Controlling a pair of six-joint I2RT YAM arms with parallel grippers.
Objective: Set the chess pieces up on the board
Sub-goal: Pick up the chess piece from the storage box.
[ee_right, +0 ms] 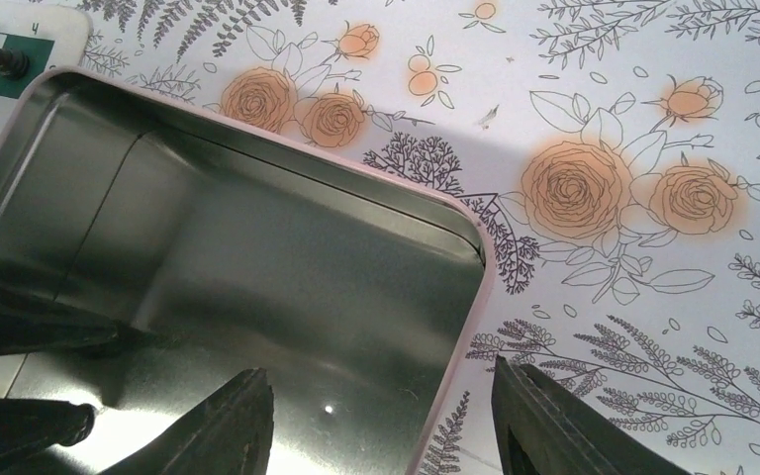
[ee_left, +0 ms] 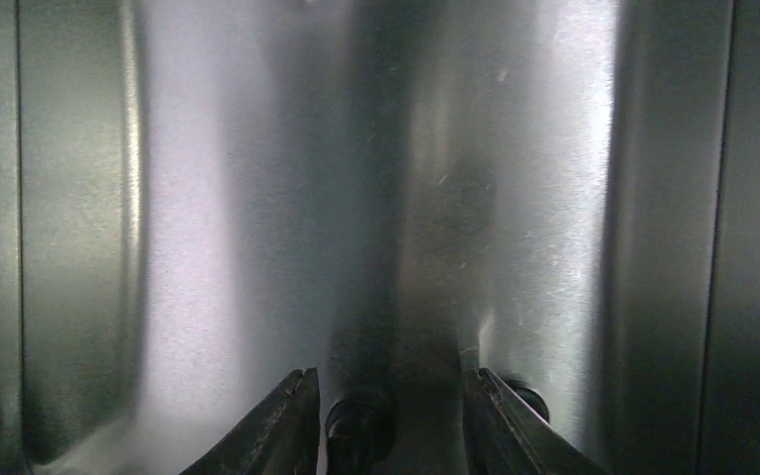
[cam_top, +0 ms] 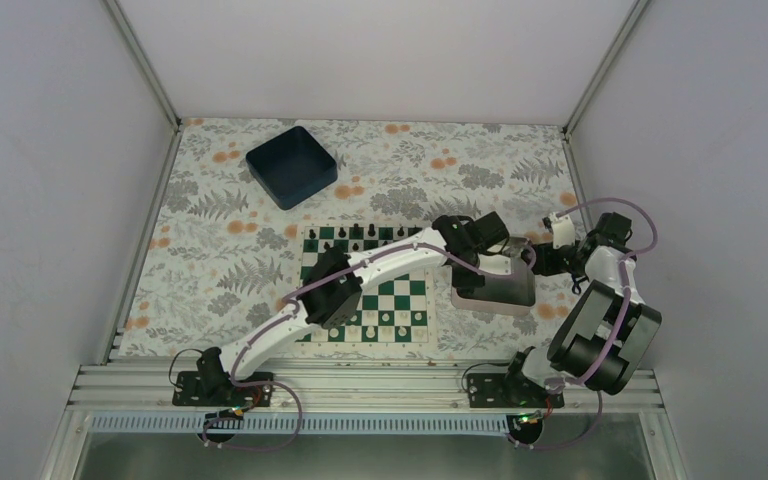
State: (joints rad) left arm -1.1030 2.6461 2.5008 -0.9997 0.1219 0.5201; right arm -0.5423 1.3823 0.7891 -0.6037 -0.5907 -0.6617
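Dark blue square bin (cam_top: 292,165) sits off at the far left with lots of bare flowery tablecloth (cam_top: 210,270) around it, well apart from the board (cam_top: 406,297). The board is flat green-and-white checks with a white border. A row of black chess pieces (cam_top: 360,235) stands upright along its far edge, the line running left to right. The left arm (cam_top: 380,265) lies diagonally over it. Just beside the board's right edge is the shiny metal tray (cam_top: 515,292), with rounded corners and smooth walls. The left gripper (ee_left: 388,378) is down inside, tight quarters, jaws partly apart around a black piece (ee_left: 359,430) without pinching it. Only its rounded end shows, so can't tell its axis. The right gripper (ee_right: 386,430) hovers partly open over the tray's corner rim, one finger over metal, the other over cloth, holding nothing.
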